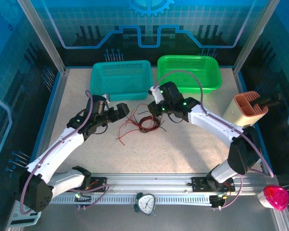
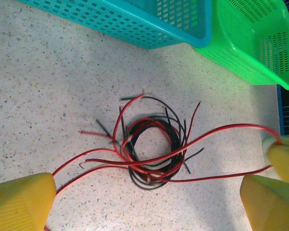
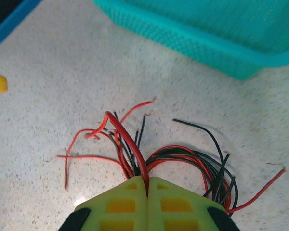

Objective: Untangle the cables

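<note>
R gripper [image 3: 148, 182] was pressed shut on one red wire [image 3: 130, 144], which ran out of the cables [image 2: 151, 154] and into the seam btw its pads. I couldn't tell whether a 2nd strand was caught in there too. L gripper [image 2: 147, 195] hung spread wide just beside the pile, holding nothing. The cables lay in one loose coil mid-table [image 1: 183, 147], btw the two grippers, near the teal basket [image 1: 120, 79] but not touching it.

Risks from here, as I judged them:
- Whole pile dragged. The pinched wire looked threaded thru the red/black coil, and nothing pinned the rest down. A pull by R alone would prob. tow the lot instead of freeing one strand.
- Knot tightened. The loops crossed over each other several times, so a fast or straight pull could cinch them.
- Slip. The wire was thin and held near the pad tips, so if the coil resisted it could slide out.
- Snag. A pull twd the teal basket could hook loose ends in its mesh.
- Collision. The grippers were close together, so L moving in to hold the coil could bump R.
</note>
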`<state>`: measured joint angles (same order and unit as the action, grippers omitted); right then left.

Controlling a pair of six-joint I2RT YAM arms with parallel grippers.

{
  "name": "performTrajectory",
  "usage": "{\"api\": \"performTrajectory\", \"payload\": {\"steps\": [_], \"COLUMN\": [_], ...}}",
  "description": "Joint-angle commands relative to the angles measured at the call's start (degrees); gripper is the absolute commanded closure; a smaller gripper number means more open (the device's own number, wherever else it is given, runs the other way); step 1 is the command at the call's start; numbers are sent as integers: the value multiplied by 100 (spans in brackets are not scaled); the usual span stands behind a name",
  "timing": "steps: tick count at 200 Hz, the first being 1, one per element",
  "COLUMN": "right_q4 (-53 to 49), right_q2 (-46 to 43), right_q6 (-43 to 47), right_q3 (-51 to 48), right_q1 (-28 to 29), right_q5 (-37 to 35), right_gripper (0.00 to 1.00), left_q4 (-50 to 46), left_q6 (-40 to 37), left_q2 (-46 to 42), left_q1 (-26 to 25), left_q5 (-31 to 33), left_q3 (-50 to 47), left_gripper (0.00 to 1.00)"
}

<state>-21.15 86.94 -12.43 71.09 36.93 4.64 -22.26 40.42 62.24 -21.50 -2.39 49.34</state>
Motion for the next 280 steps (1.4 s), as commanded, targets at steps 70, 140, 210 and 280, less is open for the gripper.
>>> {"api": "performTrajectory", "payload": {"steps": [70,140,210,280], "right_q4": [215,18,32,877], "right_q2": [-986,-1425,-1520,-897], "right_q6": [-271,-254,-41,88], "right_q3": [89,728,1656,2409], "right_q1": [-280,-321,-640,-1375], "right_q5": [-485,-486,-916,-1831], "right_gripper": [100,100,100,100], "left_q4": [-33,-208,-218,-104], "left_q6": [-35,-68,-54,-42], "left_q2": [-183,-386,-445,-338], "left_q1": [-17,-18,-19,-16], "left_q5": [-7,60,94,-10], "left_q3": [198,510,630,725], "left_gripper": [1,1,1,1]}}
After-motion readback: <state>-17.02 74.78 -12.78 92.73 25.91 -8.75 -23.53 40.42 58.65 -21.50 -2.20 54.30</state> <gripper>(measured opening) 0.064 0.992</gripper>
